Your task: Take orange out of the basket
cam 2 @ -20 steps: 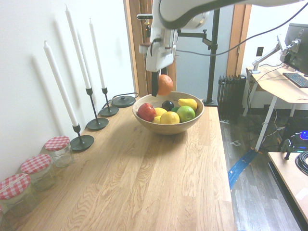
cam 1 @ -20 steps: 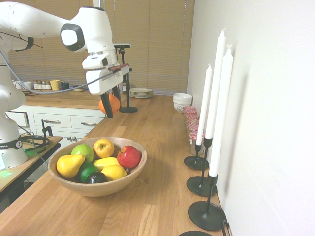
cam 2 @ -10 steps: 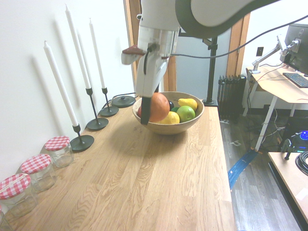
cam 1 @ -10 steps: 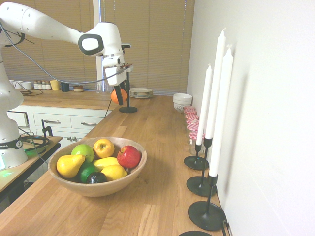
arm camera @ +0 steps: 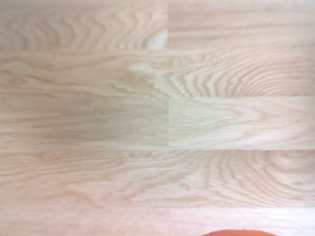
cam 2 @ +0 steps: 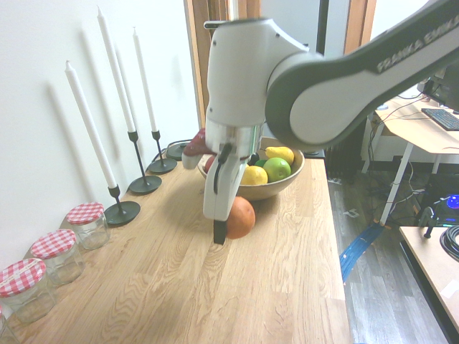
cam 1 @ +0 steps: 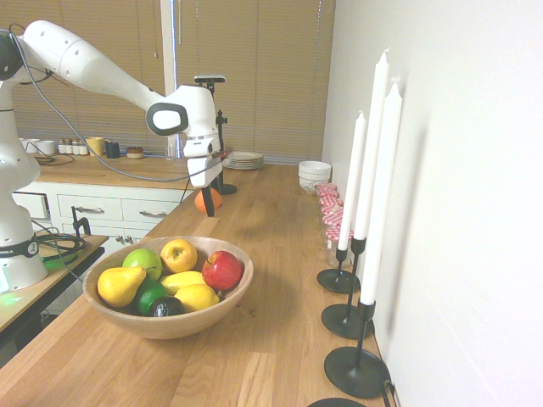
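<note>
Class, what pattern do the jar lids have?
Red-and-white checks on the lids, clearest in the second exterior view.

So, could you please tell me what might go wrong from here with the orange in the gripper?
The round orange could slip from the gripper if the grip loosens. Released above the wooden counter, it might roll, perhaps off the open side. It might also roll towards the glass jars by the wall and knock one.

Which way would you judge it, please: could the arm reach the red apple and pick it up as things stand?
Probably not yet: the end effector holds the orange, though nothing appears to cover the red apple from above.
</note>
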Robot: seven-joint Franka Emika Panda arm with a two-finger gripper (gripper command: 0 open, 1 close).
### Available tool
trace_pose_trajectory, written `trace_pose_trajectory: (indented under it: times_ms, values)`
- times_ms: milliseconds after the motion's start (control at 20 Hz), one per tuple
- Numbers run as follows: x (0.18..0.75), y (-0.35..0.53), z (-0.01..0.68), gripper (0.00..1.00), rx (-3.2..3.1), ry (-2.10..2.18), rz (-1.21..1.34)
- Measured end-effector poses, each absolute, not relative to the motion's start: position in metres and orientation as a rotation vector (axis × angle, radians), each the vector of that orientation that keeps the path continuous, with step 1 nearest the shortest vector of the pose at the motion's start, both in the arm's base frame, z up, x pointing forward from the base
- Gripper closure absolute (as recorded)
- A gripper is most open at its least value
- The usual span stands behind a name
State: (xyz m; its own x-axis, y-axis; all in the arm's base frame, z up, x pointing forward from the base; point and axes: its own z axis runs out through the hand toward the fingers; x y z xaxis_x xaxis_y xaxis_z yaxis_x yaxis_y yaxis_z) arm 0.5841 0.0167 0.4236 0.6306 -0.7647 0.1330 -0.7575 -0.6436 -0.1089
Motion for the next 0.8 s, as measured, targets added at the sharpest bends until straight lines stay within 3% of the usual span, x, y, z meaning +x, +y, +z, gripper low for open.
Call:
trace_pose_trajectory:
  times_ms: [350,650,700,800]
  values:
    - [0.599,0.004,0.361,1.00,-2.802,1.352,-0.203]
    - [0.602,-0.003,0.352,1.00,-2.799,1.371,-0.196]
    - [0.602,-0.004,0.352,0.00,-2.796,1.374,-0.197]
    - [0.602,-0.005,0.352,0.00,-2.790,1.380,-0.194]
